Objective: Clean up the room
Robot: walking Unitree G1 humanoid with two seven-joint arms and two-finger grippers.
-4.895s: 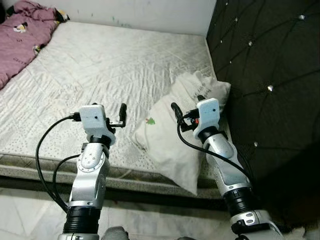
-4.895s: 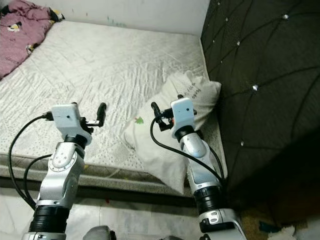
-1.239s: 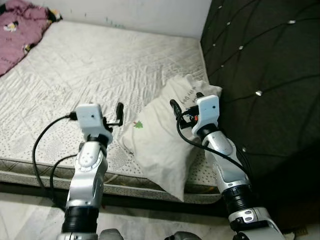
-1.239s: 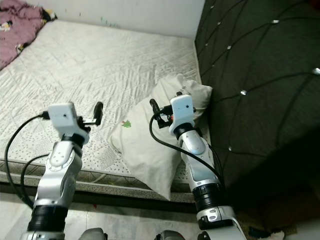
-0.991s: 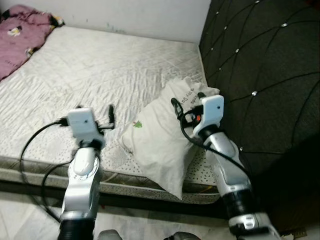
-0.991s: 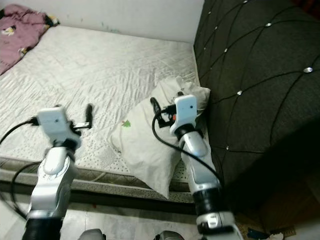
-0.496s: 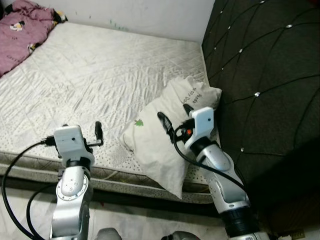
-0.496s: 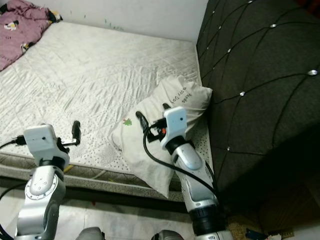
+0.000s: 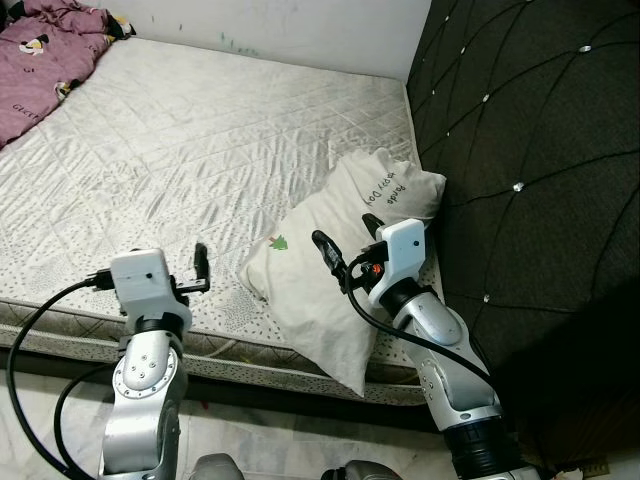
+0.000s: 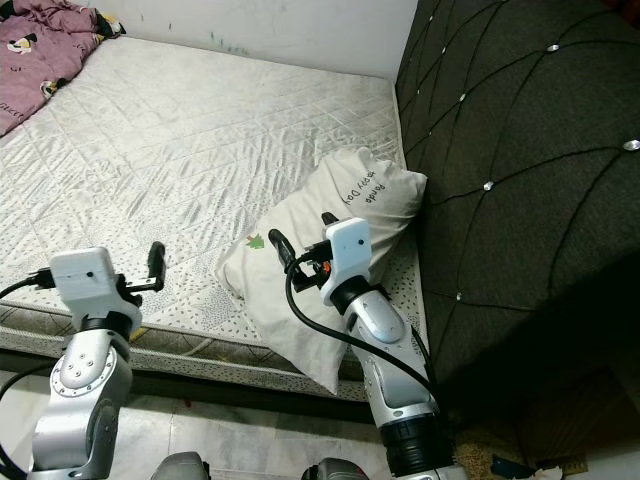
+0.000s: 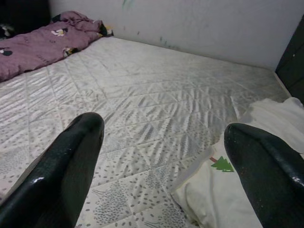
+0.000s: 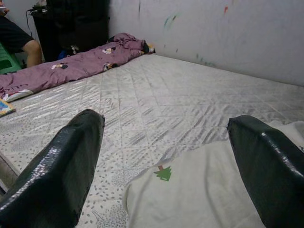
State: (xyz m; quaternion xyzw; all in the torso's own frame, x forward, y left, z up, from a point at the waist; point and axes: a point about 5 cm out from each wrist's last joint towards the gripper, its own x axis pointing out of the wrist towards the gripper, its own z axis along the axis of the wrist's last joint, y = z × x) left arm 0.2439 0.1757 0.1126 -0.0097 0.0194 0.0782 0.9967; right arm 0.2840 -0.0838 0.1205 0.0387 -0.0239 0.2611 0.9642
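Observation:
A white pillow (image 9: 330, 285) with a small green tree print (image 11: 220, 164) lies askew at the mattress's near right corner, its top against the black headboard and its lower end hanging past the bed edge. My right gripper (image 9: 348, 240) hovers open just above the pillow's middle, nothing between its fingers (image 12: 57, 166). My left gripper (image 9: 192, 270) is open too, low over the mattress's front edge, to the left of the pillow and apart from it. A rumpled purple blanket (image 9: 40, 60) lies at the bed's far left.
The bare quilted mattress (image 9: 200, 140) fills the middle. A black tufted headboard (image 9: 540, 150) stands on the right, a white wall behind. Pale tiled floor (image 9: 40, 420) lies below the bed edge. A person's leg (image 12: 19, 40) and a green chair (image 12: 7, 61) are beyond the bed.
Over the last second my left arm dropped lower. My right gripper stayed nearly in place over the pillow; my left gripper sank to the mattress's front edge. The camera shifted slightly.

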